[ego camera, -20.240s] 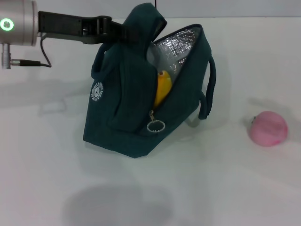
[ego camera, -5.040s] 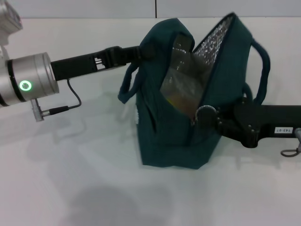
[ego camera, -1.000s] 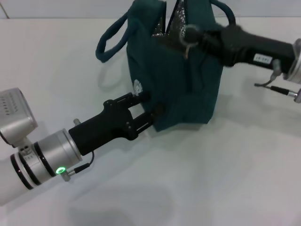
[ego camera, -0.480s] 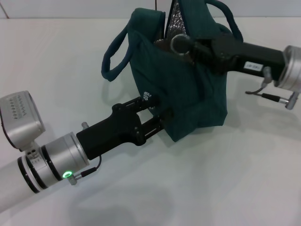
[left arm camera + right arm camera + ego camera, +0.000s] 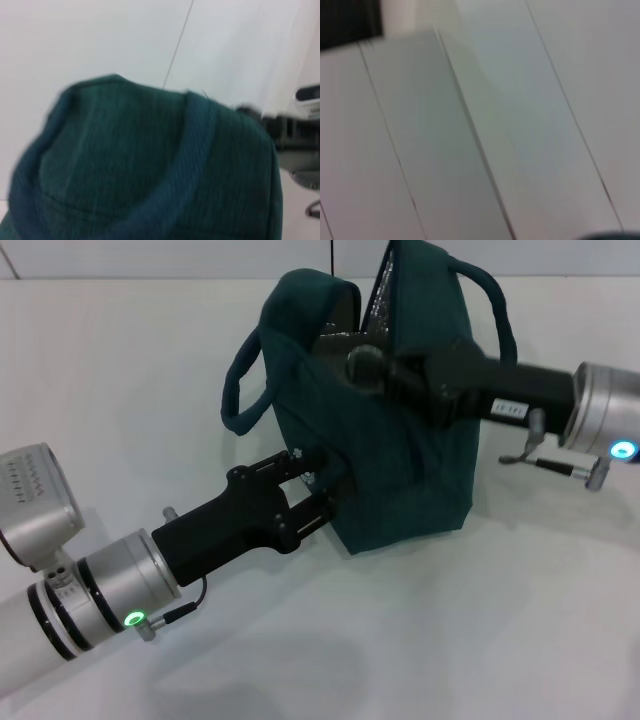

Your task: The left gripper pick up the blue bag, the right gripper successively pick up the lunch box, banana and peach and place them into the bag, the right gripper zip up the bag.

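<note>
1. Arm first, the nearest thing I see from the head camera: the left gripper (image 5: 322, 476) reaches up from the near left, and its jaws are part open, at the lower near corner of the blue bag (image 5: 400, 455).
2. Just beyond those jaws the bag stands on the white table (image 5: 480, 640), leaning, with one carry handle (image 5: 240, 390) looping out to the left of the jaws and the other arching over the far right of its top.
3. Farther back, the right gripper (image 5: 362, 364) comes in from the right at the bag's mouth, above and beyond the left jaws. I cannot tell from here whether its jaws are apart or closed on anything; the tip is dark against dark fabric.
4. Beside that tip a strip of silver lining (image 5: 378, 302) shows in the gap at the top.
5. The left wrist camera gives what the head camera does not: the bag's fabric (image 5: 125, 170) close up, filling the lower part of the picture, with the right arm (image 5: 295, 135) at the far edge.
6. The right wrist camera shows mostly pale panels (image 5: 520, 125), with a black shape in the top left corner, no bag and no fingers.
</note>
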Robot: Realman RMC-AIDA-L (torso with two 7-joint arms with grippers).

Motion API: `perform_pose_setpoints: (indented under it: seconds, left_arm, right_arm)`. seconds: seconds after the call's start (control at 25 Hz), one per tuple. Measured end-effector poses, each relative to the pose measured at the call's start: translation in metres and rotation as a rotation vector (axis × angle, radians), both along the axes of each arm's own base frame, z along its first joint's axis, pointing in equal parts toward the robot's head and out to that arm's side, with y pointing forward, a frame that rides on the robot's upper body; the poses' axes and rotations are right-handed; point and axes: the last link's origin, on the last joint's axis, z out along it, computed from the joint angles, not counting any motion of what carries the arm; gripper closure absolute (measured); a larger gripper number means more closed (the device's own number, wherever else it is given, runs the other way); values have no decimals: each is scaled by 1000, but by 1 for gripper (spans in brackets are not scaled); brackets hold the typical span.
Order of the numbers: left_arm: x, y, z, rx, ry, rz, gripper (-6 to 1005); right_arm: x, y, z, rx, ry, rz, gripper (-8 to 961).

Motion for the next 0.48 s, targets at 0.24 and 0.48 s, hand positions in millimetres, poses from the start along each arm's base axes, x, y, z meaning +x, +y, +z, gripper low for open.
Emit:
perform_pose_setpoints:
  seconds: [0.24, 0.48]
  left_arm:
    - [2, 0, 3, -2, -13, -21, 484]
    - [7, -7, 8, -8, -60, -61, 484]
  right_arm:
    - [1, -3, -6, -12, -22, 6, 940]
    - [-3, 1, 6, 42, 42, 14, 940]
